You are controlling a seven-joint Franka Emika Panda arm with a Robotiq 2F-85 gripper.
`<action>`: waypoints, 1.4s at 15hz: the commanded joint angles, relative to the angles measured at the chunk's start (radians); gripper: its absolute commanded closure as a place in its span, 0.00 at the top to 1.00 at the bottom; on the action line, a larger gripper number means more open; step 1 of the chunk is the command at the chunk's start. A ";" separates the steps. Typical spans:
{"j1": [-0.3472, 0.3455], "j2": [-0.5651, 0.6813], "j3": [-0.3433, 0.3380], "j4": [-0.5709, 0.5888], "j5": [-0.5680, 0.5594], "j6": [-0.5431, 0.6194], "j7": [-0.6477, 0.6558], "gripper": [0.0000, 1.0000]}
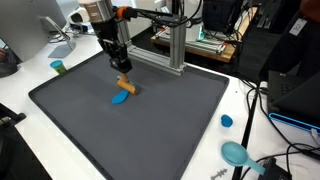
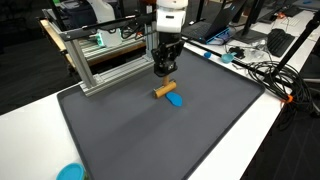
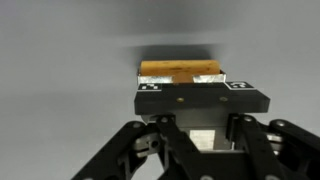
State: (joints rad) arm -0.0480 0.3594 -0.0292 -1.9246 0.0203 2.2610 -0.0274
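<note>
In an exterior view the gripper [image 1: 122,72] holds the wooden roller [image 1: 125,84], mid desk [image 1: 180,125] nearer the far edge, w/ a blue piece [image 1: 120,98] just beside it. Same in an exterior view [image 2: 163,72]. Wrist view: roller between the fingers. It's clamped.

Wrist view: wooden roller [image 3: 180,71] lower part hidden behind tool [image 3: 198,100]; roller clamped.
</note>
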 commanded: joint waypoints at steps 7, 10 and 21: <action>-0.007 -0.149 0.028 -0.065 -0.008 -0.122 -0.155 0.22; 0.004 -0.254 0.051 -0.088 -0.008 -0.208 -0.289 0.22; 0.055 -0.300 0.075 0.030 0.041 -0.410 -0.594 0.47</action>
State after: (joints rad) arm 0.0026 0.0597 0.0504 -1.8960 0.0621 1.8532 -0.6226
